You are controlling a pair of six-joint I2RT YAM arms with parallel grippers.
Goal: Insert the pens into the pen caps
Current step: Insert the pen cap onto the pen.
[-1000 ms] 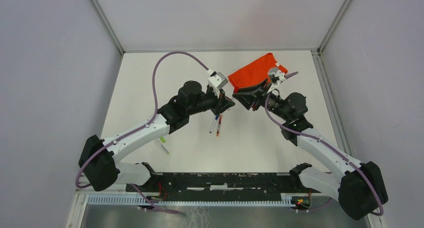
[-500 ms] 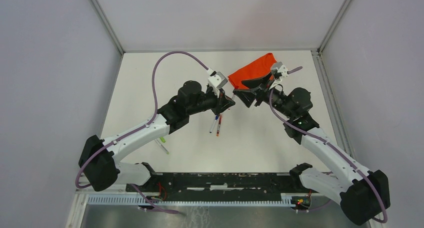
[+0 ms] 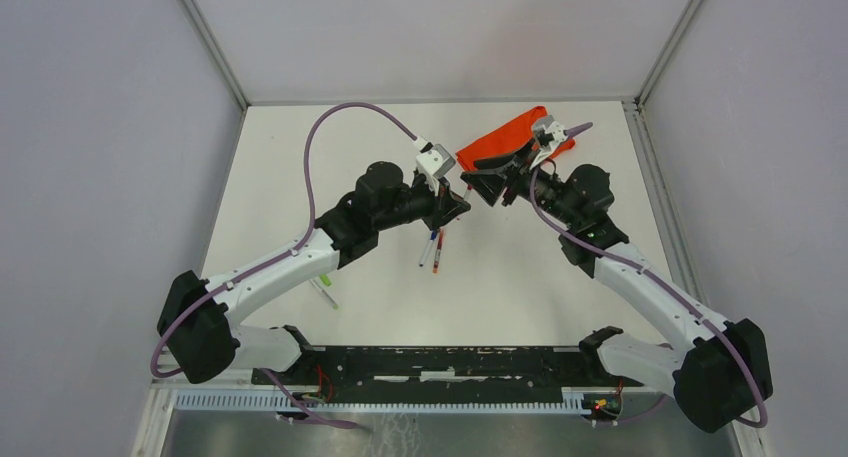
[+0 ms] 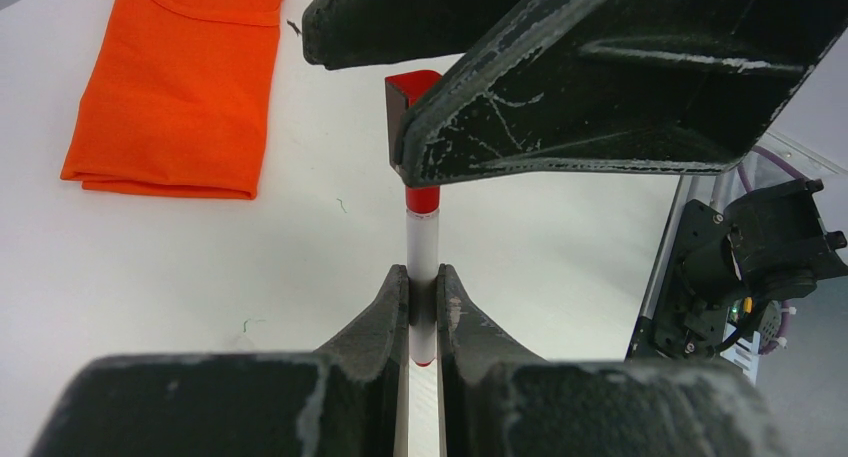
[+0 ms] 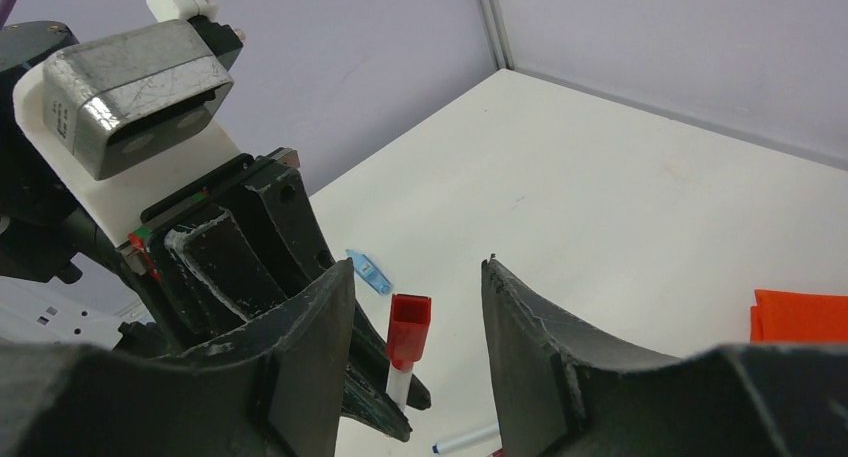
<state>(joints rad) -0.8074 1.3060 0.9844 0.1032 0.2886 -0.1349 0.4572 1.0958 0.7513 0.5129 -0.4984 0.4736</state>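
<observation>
My left gripper (image 4: pixel 422 297) is shut on a white-barrelled red pen (image 4: pixel 423 252), holding it off the table. A red pen cap (image 4: pixel 412 92) sits on the pen's far end; it also shows in the right wrist view (image 5: pixel 408 329) above the barrel (image 5: pixel 398 385). My right gripper (image 5: pixel 415 277) is open, one finger on each side of the cap without touching it. In the top view the left gripper (image 3: pixel 456 206) and right gripper (image 3: pixel 478 187) meet tip to tip. Two more pens (image 3: pixel 433 250) and a green pen (image 3: pixel 325 290) lie on the table. A blue cap (image 5: pixel 368 271) lies behind.
A folded orange shirt (image 3: pixel 505 137) lies at the back of the table, just behind the right gripper; it also shows in the left wrist view (image 4: pixel 180 87). A blue-ended pen (image 5: pixel 465 440) lies below the grippers. Grey walls enclose the white table (image 3: pixel 300 147).
My right gripper has shifted a little back and to the left, toward the left gripper, and its wrist has turned. The left arm and its pen have not moved.
</observation>
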